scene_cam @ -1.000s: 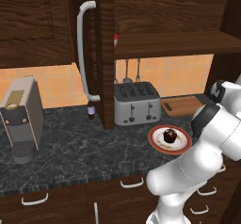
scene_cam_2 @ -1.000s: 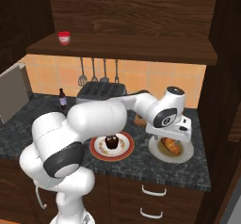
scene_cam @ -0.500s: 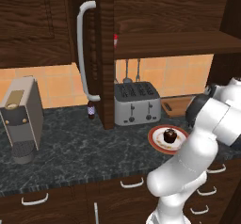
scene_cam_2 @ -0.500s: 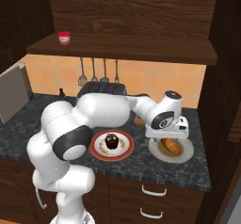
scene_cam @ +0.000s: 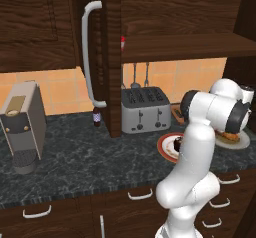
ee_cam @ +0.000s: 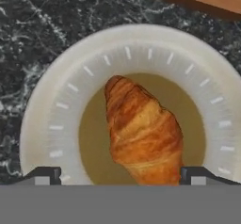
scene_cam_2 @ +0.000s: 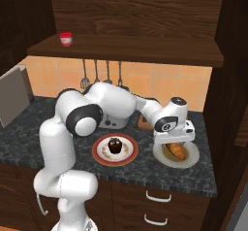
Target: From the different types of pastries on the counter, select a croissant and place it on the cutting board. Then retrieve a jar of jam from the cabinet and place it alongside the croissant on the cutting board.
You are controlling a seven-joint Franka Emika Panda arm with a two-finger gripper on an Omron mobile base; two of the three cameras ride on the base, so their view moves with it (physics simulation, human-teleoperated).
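Claw (ee_cam: 117, 176) astride croissant (ee_cam: 141, 131); croissant's near end cut off.

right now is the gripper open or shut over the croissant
Open: in the hand view the fingertips stand wide apart either side of the croissant, not touching it.

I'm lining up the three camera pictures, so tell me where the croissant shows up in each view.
Left base view: the croissant peeks out at the far right, on the cream plate, mostly behind the arm's wrist.
Right base view: right of centre, on that plate, just below the gripper.
Hand view: centre, running toward the bottom edge, between the two fingertips.
Shared landmark: the cream plate under it.
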